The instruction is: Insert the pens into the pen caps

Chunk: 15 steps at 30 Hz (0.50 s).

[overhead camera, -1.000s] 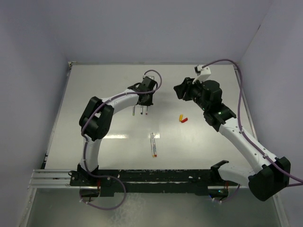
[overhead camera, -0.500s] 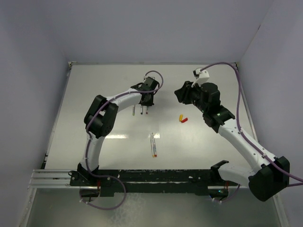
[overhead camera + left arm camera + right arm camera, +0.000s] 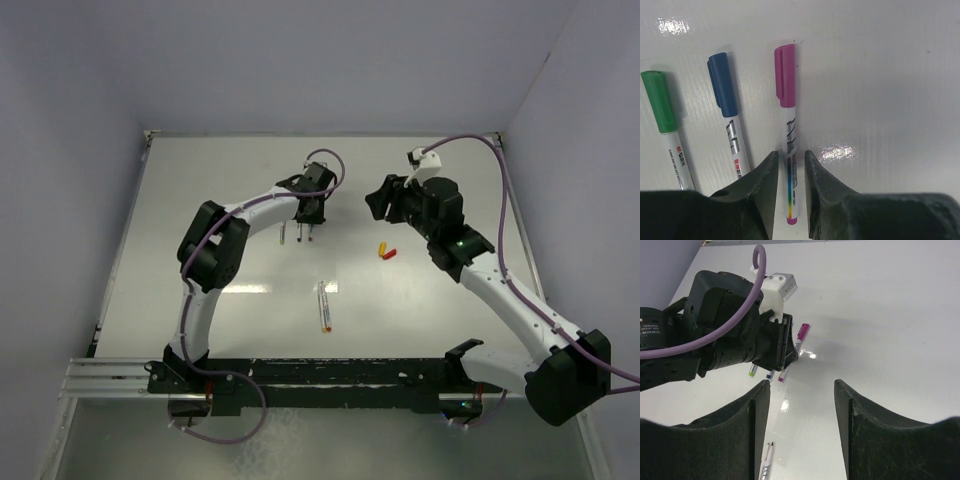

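I'm watching the left gripper (image 3: pixel 790 155) straddling the barrel of the magenta-capped pen (image 3: pixel 785 82), jaws narrowly parted and not pinching it. The blue-capped pen (image 3: pixel 724 90) and green-capped pen (image 3: pixel 661 107) are lying just beside that pen. The right gripper (image 3: pixel 802 385) is hovering wide and empty. The yellow cap (image 3: pixel 381 246) and red cap (image 3: pixel 390 254) are sitting well apart from that pen.

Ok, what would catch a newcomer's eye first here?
Three capped pens lie side by side mid-table: a green pen, a blue pen and a magenta pen, the left pincer open astride the last one's barrel. To their right a yellow cap and a red cap lie loose, two uncapped pens nearer the front.
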{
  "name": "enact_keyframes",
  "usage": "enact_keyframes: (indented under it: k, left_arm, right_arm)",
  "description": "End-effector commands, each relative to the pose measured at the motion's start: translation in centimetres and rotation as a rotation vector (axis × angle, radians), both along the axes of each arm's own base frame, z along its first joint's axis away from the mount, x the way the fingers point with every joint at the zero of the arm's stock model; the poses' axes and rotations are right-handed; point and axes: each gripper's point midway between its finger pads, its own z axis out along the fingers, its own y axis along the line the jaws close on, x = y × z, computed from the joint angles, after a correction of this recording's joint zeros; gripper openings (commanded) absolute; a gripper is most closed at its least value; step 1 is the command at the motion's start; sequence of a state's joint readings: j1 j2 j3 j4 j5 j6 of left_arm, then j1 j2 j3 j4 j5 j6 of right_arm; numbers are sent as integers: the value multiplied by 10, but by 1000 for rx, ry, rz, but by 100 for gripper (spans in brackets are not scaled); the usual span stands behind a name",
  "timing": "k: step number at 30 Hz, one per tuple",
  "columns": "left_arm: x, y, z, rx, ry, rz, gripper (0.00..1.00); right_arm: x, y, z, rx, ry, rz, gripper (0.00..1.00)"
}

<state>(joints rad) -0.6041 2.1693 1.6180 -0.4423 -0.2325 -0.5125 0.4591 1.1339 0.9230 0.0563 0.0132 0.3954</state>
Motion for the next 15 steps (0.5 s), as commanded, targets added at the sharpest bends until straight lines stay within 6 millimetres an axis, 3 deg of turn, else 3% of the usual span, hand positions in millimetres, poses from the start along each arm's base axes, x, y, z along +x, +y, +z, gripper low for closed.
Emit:
enact_keyframes:
  k: [1, 9, 15]
  left_arm:
    - [19, -10, 72, -84, -144, -5, 32]
    - [10, -11, 126, -148, -229, -42, 37]
    - [-24, -7, 135, -137, -230, -91, 37]
  right_arm:
    - [4, -5, 12, 26, -43, -46, 57]
    - [12, -11, -3, 22, 3, -109, 68]
    - [19, -15, -20, 7, 84, -164, 67]
